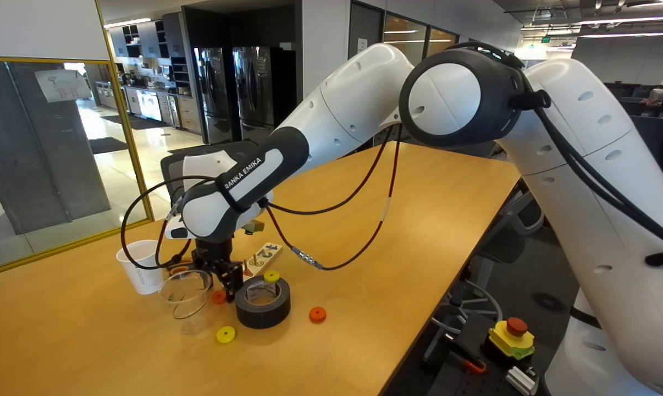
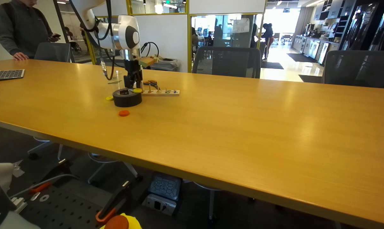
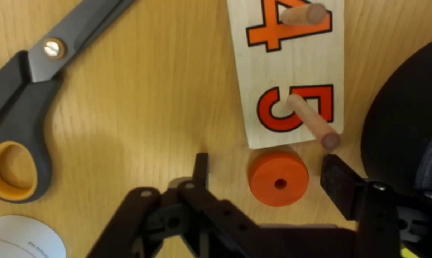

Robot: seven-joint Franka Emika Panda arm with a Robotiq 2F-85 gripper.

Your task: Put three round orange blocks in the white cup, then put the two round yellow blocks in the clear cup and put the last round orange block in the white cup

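Low in the wrist view, my empty hand (image 3: 265,167) gaped around a round orange block (image 3: 271,176), probably light, stiff wood, best side-pinched.

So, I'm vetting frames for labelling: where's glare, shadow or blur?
In an exterior view, glare streaks the wooden tabletop; in the wrist view, a soft shadow edges the round orange block, and print on the white cup is too blurred to read.

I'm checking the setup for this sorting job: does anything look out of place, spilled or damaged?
One thing: a yellow block sits on top of the black tape roll, at its rim in both exterior views, while the other yellow block lies on the tabletop. I see no spill or damage.
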